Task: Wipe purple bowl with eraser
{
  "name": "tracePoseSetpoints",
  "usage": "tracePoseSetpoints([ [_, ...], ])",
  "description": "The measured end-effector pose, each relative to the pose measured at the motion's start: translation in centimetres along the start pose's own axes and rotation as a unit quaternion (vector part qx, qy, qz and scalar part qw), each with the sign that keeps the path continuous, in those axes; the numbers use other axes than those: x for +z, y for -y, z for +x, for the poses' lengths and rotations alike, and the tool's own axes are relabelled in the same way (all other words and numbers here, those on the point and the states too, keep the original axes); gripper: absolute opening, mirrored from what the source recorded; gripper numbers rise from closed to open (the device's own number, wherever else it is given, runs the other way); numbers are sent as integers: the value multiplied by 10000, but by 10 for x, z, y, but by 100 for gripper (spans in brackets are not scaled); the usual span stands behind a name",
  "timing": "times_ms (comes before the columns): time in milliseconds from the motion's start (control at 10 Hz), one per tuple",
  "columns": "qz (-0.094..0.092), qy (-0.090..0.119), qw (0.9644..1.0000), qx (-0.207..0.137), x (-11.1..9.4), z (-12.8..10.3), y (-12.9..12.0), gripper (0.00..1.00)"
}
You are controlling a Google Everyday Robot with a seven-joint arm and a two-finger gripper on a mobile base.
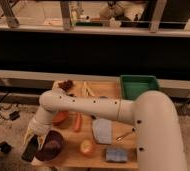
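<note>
The purple bowl (52, 145) sits at the front left corner of the wooden table (95, 159). It is dark maroon with a paler inside. My gripper (32, 136) points down at the bowl's left rim, at the table's left edge. It is shut on the eraser (30, 149), a dark block that hangs below the fingers and touches the bowl's left side. My white arm (88, 106) reaches across the table from the right.
An orange-red bowl (61, 118) lies partly under the arm. Nearby are a carrot-like stick (78, 122), a grey-blue cloth (102, 131), a round fruit (86, 146), a blue sponge pad (115, 155) and a spoon (124, 135). A green bin (138, 86) stands at the back right.
</note>
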Motion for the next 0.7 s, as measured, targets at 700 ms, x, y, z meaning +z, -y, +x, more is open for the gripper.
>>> tracePoseSetpoints([
  [700, 169, 67, 9981, 592, -17, -31, -60, 6],
])
